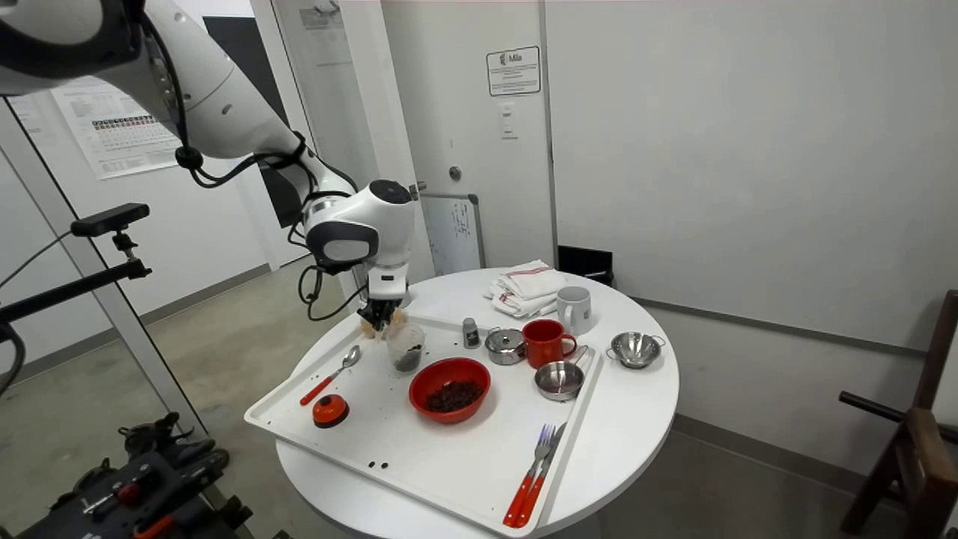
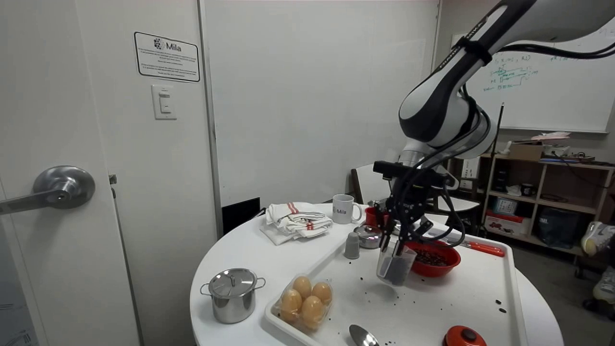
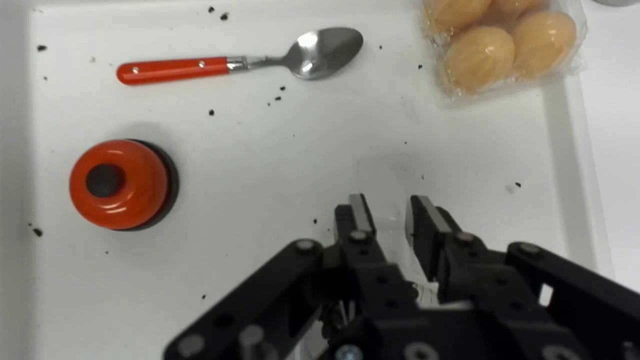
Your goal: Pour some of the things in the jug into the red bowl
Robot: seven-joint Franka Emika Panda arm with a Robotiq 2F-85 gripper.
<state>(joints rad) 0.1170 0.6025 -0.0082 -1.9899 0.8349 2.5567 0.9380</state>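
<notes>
leaning translucent jug [image 2: 396, 267]; smooth round red bowl [image 1: 449, 370]

Lab/office-type rm, w/ robot arm [image 2: 435, 98], "Mila" wall sign [image 2: 166, 56], scribbled whiteboard [image 2: 543, 103] & storage shelves [image 2: 557, 205].

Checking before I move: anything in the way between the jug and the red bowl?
Nothing visible is. In an exterior view, the jug, held by the pincer, is close beside the red bowl, and no object shows in the gap between them.
</notes>
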